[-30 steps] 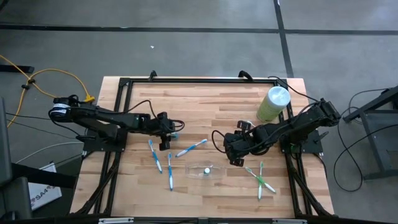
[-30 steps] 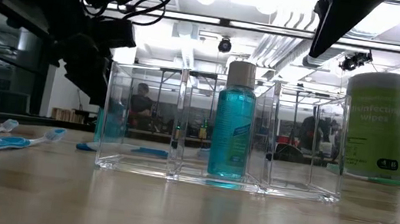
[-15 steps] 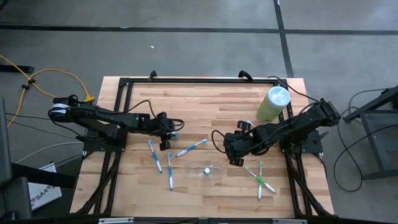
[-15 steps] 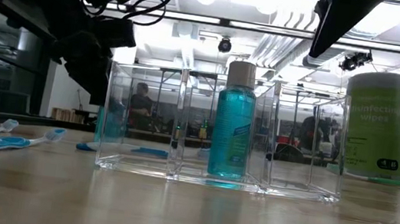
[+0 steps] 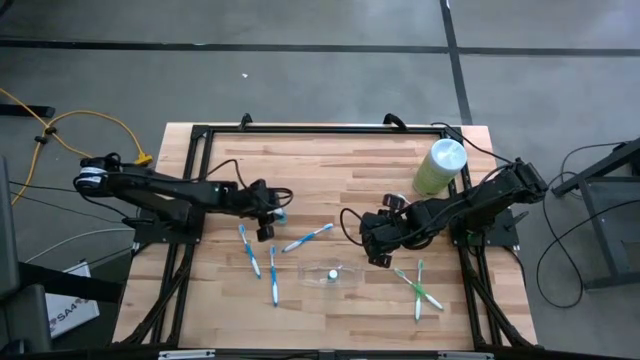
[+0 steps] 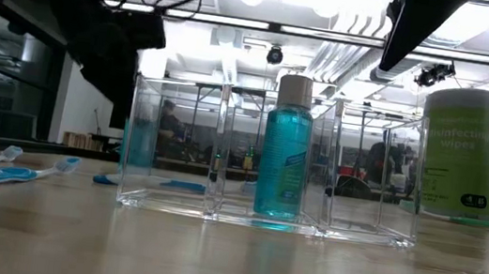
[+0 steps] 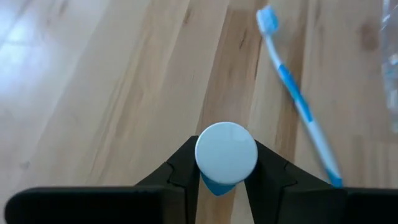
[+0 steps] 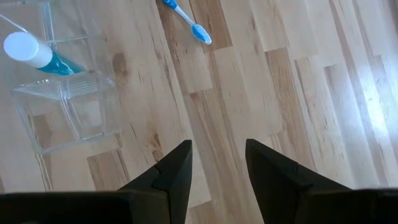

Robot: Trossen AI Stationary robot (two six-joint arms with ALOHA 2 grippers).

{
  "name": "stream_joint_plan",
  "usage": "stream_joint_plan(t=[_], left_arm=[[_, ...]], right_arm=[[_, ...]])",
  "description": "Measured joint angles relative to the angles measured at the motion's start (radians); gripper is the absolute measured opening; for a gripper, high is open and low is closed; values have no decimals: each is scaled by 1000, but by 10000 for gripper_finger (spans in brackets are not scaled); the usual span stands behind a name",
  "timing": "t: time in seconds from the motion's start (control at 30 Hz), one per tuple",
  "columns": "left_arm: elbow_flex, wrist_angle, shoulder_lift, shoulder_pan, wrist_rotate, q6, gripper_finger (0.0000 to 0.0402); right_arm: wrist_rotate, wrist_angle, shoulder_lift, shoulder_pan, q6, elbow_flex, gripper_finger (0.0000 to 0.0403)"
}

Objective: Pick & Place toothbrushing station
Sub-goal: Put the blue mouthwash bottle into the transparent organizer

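Wooden counter (image 5: 330, 170) inside a black frame; both arms reach in from the sides

Tall pale-green wipes cylinder (image 5: 439, 166) with white top stands at the far right of the counter, near the right arm's base

Clear plastic tray (image 6: 275, 160), the toothbrushing station, sits near the counter's front middle; the low view shows upright compartments, with a teal bottle (image 6: 285, 147) standing in the middle one

Left gripper (image 5: 272, 214) is left of centre, closed on a small teal bottle with white cap (image 7: 226, 154); the wrist view shows a finger pressed on either side of it

Right gripper (image 5: 377, 245) waits right of the tray, fingers apart, holding nothing

Blue toothbrushes (image 5: 249, 250) lie loose on the counter between left gripper and tray; green ones (image 5: 420, 288) lie crossed to the tray's right
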Motion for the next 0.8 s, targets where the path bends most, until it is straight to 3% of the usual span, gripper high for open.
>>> stream_joint_plan(t=[0.33, 0.8], left_arm=[[39, 42, -134, -72, -3, 4, 87], [296, -64, -38, -213, -54, 94, 87]], right_arm=[[3, -16, 0, 23, 50, 0, 142], [38, -15, 1, 91, 106, -1, 142]])
